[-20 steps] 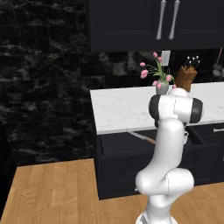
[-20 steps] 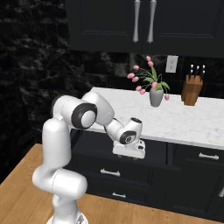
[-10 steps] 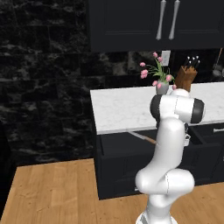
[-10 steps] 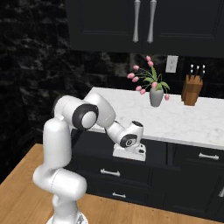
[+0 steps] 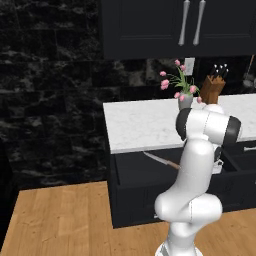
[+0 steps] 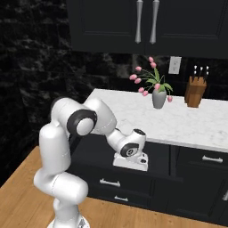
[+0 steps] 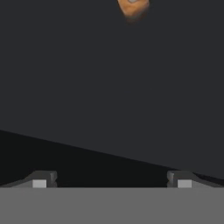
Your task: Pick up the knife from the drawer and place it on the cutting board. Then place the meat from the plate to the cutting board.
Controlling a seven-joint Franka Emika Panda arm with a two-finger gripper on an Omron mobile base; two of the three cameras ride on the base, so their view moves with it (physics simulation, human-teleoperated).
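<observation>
Hovering open pincer (image 7: 111, 180) above knife (image 7: 133, 8)

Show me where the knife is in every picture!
Left base view: the knife lies in the open drawer under the counter edge, left of the arm.
Right base view: the arm covers that spot.
Hand view: its orange-brown handle end at the top edge.
Shared landmark: the flower vase.

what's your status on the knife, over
Fingers open, empty, over open drawer. Knife lying in drawer, handle end just ahead. Nothing in the way.
</observation>
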